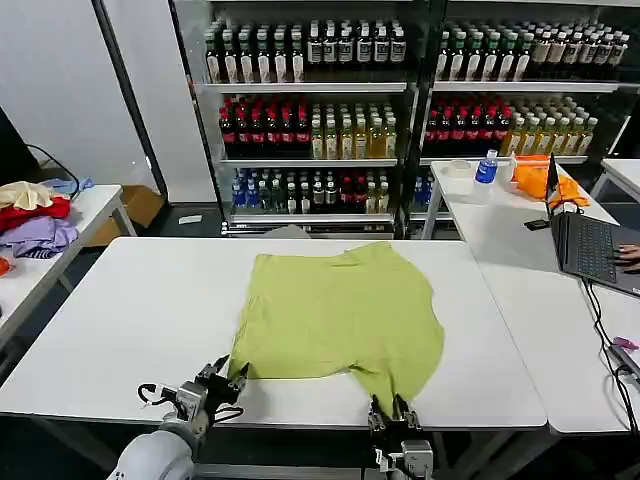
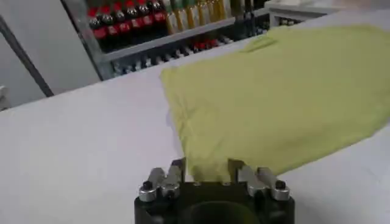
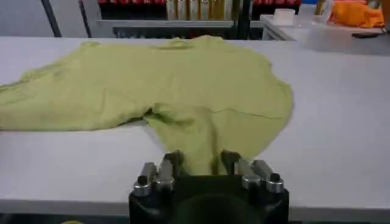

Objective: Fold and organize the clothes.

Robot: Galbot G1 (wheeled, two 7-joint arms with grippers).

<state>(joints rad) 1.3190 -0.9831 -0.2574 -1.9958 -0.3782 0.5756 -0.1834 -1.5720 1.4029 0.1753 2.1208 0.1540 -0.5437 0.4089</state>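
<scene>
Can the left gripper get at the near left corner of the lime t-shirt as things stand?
Probably yes: the left gripper sits at the t-shirt's near left corner, nothing between them; its wrist view shows fabric between its fingers.

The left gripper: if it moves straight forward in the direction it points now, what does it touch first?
Probably the t-shirt: the left gripper sits at its near corner, with fabric between its fingers and green cloth directly ahead. Actual contact is hard to judge.

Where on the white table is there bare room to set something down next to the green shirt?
Bare table lies left of the t-shirt, and a strip lies to its right up to the seam. The near edge is crowded: the left gripper and right gripper each pinch the hem there.
</scene>
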